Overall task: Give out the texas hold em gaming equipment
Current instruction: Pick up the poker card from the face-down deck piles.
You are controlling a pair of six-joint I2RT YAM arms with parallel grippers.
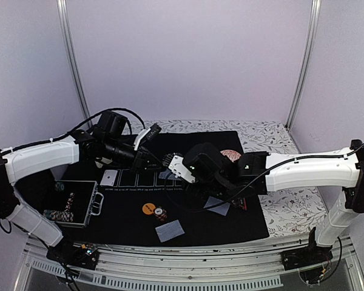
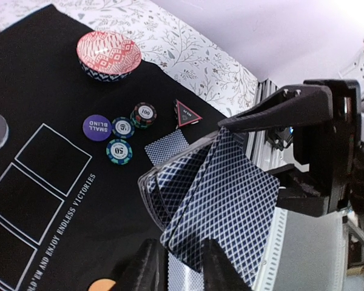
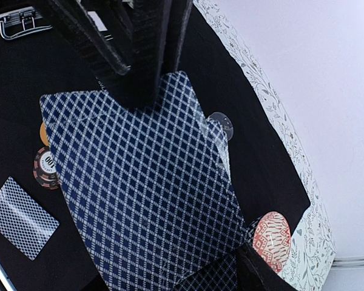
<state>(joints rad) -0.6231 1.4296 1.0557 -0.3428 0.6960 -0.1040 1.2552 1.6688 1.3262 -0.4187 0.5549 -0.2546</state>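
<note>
The right gripper [image 1: 173, 167] has its jaws clenched on the fanned deck [image 2: 218, 200] above the mat [image 1: 127, 227] at centre frame. The left gripper [image 2: 182, 248] has its jaws slightly parted about the deck's lower corner. At lower left, the open case [image 1: 94, 203] holds chips [image 1: 64, 216].

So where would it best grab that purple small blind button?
By its rim, from straight above: the purple small blind button lies flat on the black mat, so only its thin edge offers purchase. I'd pinch across the sides clear of the striped chip close beside it.
</note>
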